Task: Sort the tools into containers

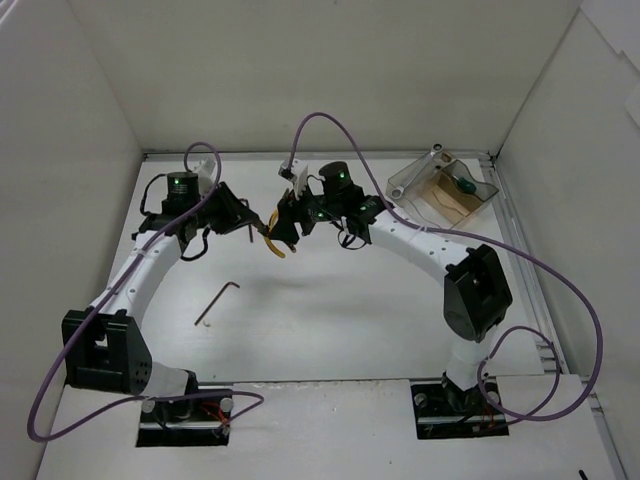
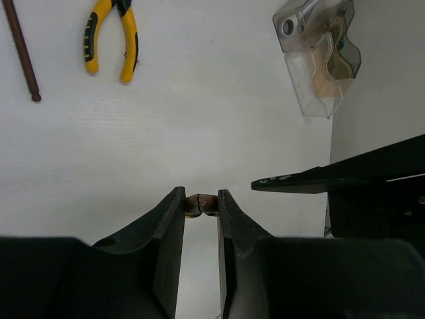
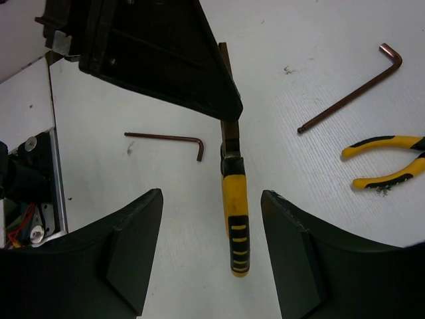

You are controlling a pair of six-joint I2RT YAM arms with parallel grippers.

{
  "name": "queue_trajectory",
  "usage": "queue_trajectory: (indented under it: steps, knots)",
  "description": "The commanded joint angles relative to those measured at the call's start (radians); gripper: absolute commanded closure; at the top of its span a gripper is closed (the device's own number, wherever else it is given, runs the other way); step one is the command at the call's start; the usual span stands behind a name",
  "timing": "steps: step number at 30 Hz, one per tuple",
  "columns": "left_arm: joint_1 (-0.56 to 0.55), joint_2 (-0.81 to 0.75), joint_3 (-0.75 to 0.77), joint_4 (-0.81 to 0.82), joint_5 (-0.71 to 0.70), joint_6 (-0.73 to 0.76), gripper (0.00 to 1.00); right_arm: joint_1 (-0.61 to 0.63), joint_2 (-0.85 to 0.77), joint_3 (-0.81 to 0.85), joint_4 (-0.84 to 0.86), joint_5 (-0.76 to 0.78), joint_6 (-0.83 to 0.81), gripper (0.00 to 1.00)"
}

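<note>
My left gripper (image 2: 201, 197) is shut on the dark metal head of yellow-handled pliers (image 3: 236, 226) and holds them above the table. Their handle hangs between the fingers of my right gripper (image 3: 211, 194), which is open and not touching it. In the top view both grippers meet mid-table, left (image 1: 252, 222) and right (image 1: 290, 215). A second pair of yellow pliers (image 3: 385, 163) and two hex keys (image 3: 352, 90) (image 3: 166, 138) lie on the table. The clear box (image 1: 405, 183) at the back right holds a silver wrench (image 1: 437, 153) and the green screwdriver (image 1: 465, 185).
One hex key (image 1: 217, 302) lies in the open in front of the left arm. Purple cables loop over both arms and off the table's right side. White walls close in the left, back and right. The right arm's base link (image 1: 478, 290) stands near the right edge.
</note>
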Motion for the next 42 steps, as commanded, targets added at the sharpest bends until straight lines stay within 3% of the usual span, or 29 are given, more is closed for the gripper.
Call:
queue_trajectory:
  steps: [1, 13, 16, 18, 19, 20, 23, 30, 31, 33, 35, 39, 42]
  knots:
    - [-0.029, -0.055, 0.025, 0.105, 0.043, -0.034, 1.0, 0.015, -0.003, 0.049, 0.068, 0.041, -0.003, 0.42]
    - [-0.078, -0.052, 0.031, 0.131, 0.052, -0.064, 1.0, 0.053, 0.014, 0.039, 0.067, 0.071, -0.005, 0.48]
    - [-0.089, -0.049, 0.031, 0.131, 0.055, -0.063, 1.0, 0.062, 0.016, 0.032, 0.067, 0.087, -0.011, 0.55]
    - [-0.098, -0.05, 0.033, 0.133, 0.058, -0.064, 1.0, 0.059, 0.013, 0.032, 0.055, 0.096, -0.019, 0.65]
    - [-0.098, -0.052, 0.033, 0.133, 0.058, -0.061, 1.0, 0.062, 0.01, 0.032, 0.05, 0.099, -0.023, 0.71]
    - [-0.098, -0.052, 0.033, 0.13, 0.058, -0.06, 1.0, 0.061, 0.0, 0.028, 0.047, 0.113, -0.025, 0.83]
    - [-0.098, -0.055, 0.034, 0.122, 0.058, -0.047, 1.0, 0.058, -0.02, 0.014, 0.036, 0.134, -0.039, 1.0]
    - [-0.098, -0.047, 0.053, 0.096, 0.046, -0.023, 0.99, 0.031, -0.069, -0.015, -0.013, 0.182, -0.06, 1.0]
    - [-0.098, -0.047, 0.057, 0.088, 0.039, -0.017, 0.93, 0.022, -0.076, -0.023, -0.014, 0.183, -0.095, 1.0]
    - [-0.098, -0.049, 0.065, 0.083, 0.028, -0.011, 0.73, 0.01, -0.095, -0.026, -0.033, 0.202, -0.103, 1.0]
    - [-0.098, -0.05, 0.082, 0.084, 0.023, -0.002, 0.64, 0.004, -0.109, -0.024, -0.065, 0.225, -0.127, 1.0]
    - [-0.077, -0.058, 0.106, 0.062, -0.023, 0.023, 0.28, 0.001, -0.113, -0.015, -0.123, 0.258, -0.167, 1.0]
    - [-0.054, -0.067, 0.112, 0.056, -0.041, 0.037, 0.18, -0.008, -0.118, -0.017, -0.165, 0.3, -0.193, 1.0]
